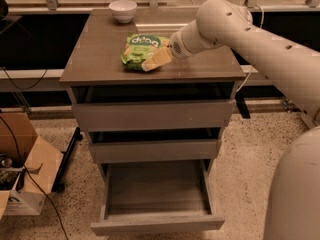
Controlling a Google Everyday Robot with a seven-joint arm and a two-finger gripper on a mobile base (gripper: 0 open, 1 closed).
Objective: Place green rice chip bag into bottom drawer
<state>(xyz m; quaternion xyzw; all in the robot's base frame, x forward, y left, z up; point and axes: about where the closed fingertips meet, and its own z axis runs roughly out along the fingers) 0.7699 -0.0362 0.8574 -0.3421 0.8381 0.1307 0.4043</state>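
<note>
The green rice chip bag (135, 53) lies flat on the grey cabinet's top (95, 54), a little behind its front edge. My gripper (155, 60) reaches in from the right on the white arm (240, 31) and sits low over the bag's front right corner, touching or nearly touching it. The bottom drawer (156, 188) is pulled out towards me and its grey inside holds nothing. The two drawers above it (152, 115) stand slightly out.
A white bowl (122, 10) stands at the back left of the cabinet top. An open cardboard box (22, 176) with cables sits on the floor at the left. The robot's white body (295, 194) fills the lower right corner.
</note>
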